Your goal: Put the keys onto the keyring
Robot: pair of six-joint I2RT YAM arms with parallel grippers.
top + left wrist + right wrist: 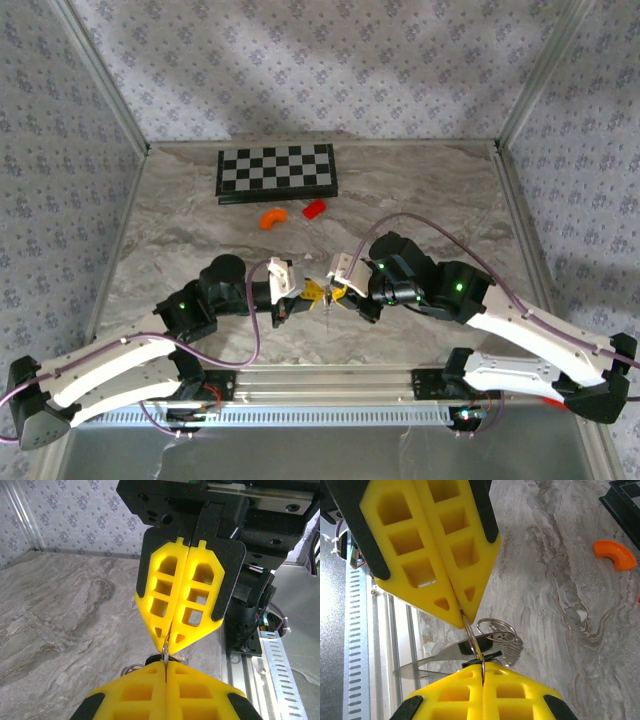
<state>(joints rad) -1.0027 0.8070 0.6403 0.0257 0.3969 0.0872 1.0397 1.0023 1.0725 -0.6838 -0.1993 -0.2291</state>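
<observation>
Two white and black robot arms, the left arm (110, 365) and the right arm (530, 335), reach in from the bottom corners of the top view over a grey marbled table (180, 250) and meet nose to nose just below the middle of the frame. At the upper centre of that view lies a flat black and white checkerboard (277, 172). Next in size are the tools. The left gripper (165, 667), with yellow latticed fingers, rises from the bottom edge of its own wrist view, its two fingers pressed flat together along one seam. The right gripper (482, 669), built the same, comes up from the bottom edge of its own wrist view, likewise pressed together. Each faces the other's pointed tip, and each nips one edge of the thin pale silvery metal keyring (496, 629), whose wire runs straight from one tip to the other, with its coiled loops and a fine ribbed strand showing just right of the centre of the right wrist view, above the table. Below the checkerboard in the top view sit a curved orange plastic piece (272, 216) and, to its right and apart from it, a small red block (314, 208). Smallest is the key (432, 661), a pale silvery blade with a dark head, at the lower left of the right wrist view beside the right gripper's tip; I cannot tell whether it is threaded on the keyring.
</observation>
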